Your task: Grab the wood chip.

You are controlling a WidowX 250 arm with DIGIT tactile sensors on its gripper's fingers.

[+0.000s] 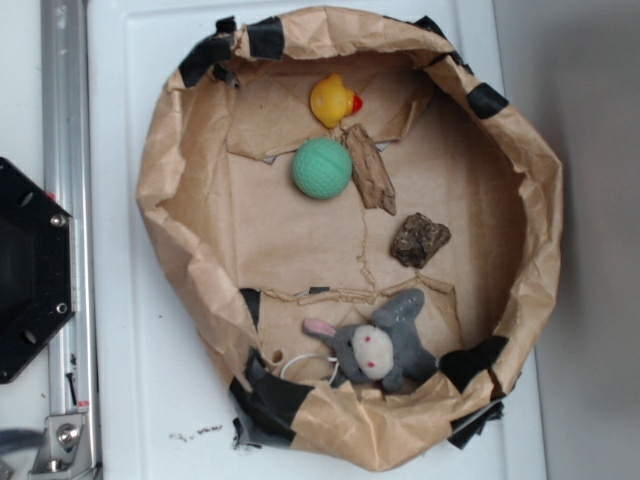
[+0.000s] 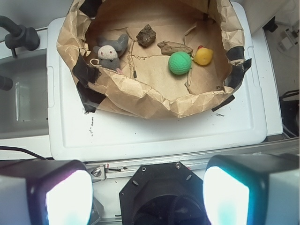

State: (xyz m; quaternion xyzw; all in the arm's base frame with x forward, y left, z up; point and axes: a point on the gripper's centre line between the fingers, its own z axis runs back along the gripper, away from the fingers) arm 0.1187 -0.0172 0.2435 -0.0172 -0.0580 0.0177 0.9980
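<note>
While the gripper [image 2: 147, 197] hangs high above the near edge of the white desk [image 2: 154, 133], its two fingers [image 2: 63, 194] stand wide apart at the bottom of the wrist view and hold nothing. Well ahead of it sits a brown paper nest [image 2: 140, 101] with taped rims. Inside, far from the fingers, the wood chip [image 2: 174, 47] lies flat, touching the green ball [image 2: 180, 63] and just beside the yellow duck [image 2: 203, 55]. A dark rock [image 2: 146, 35] lies to the chip's left, and a grey plush [image 2: 110, 50] lies farther left.
</note>
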